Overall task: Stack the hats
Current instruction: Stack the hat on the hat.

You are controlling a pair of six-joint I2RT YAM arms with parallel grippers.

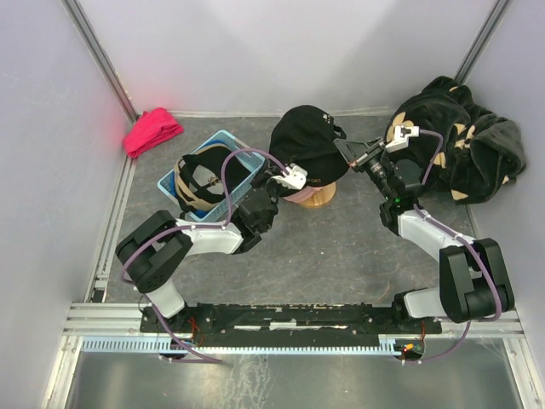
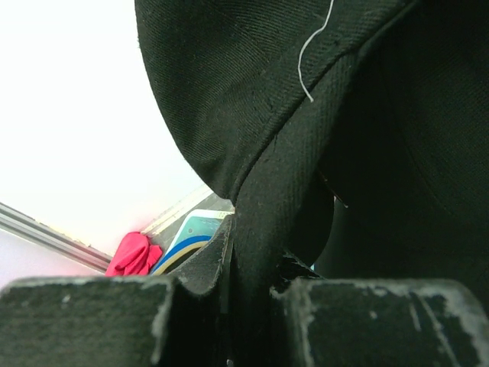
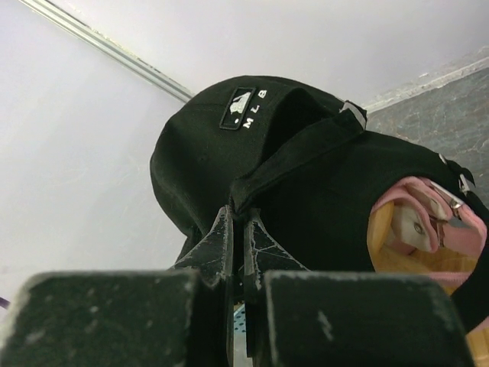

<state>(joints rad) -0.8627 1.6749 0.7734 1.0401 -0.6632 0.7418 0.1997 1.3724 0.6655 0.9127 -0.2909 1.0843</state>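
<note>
Cap [image 1: 306, 136] in black twill, white MLB patch [image 3: 243, 109] on its back, sits over a pink cap [image 3: 472, 222] on the wooden stand [image 1: 317, 198] on the tabletop [image 1: 358, 256]. The left claw [image 2: 256, 260] is clenched on its edge, and the right claw [image 3: 237, 237] pinches its rear band.

Your left arm [image 1: 209, 240] and right arm [image 1: 423, 228] both reach forward and inward. Left hand [image 1: 274, 175] and right hand [image 1: 343, 150] face each other, apart, jaws on both pinched shut.
</note>
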